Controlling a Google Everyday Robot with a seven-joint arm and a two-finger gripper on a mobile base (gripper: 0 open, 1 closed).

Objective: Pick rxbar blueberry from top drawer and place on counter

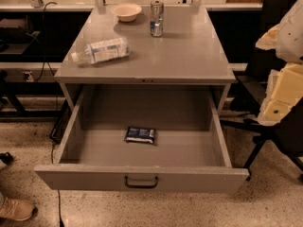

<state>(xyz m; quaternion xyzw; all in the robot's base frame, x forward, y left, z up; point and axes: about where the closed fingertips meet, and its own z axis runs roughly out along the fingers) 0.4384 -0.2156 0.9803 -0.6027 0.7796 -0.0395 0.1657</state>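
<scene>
Grey metal fills your view: the top drawer [85, 178] stands pulled wide open, its dark loop handle [141, 182] centred on the front panel. On the drawer's floor, about midway between the side walls and nearer the back, the rxbar blueberry [140, 135] lies flat in its dark blue wrapper, touching no wall. Above the drawer, the desk [189, 56] carries a clear plastic bottle [102, 50] lying on its side over the drawer's left half, a pale bowl [126, 12] farther back, and a slim can [156, 18] standing upright near the bowl. Your gripper [276, 109] shows as a pale block beyond the drawer's right side, in front of a dark office chair [258, 143]. It is fully open.
</scene>
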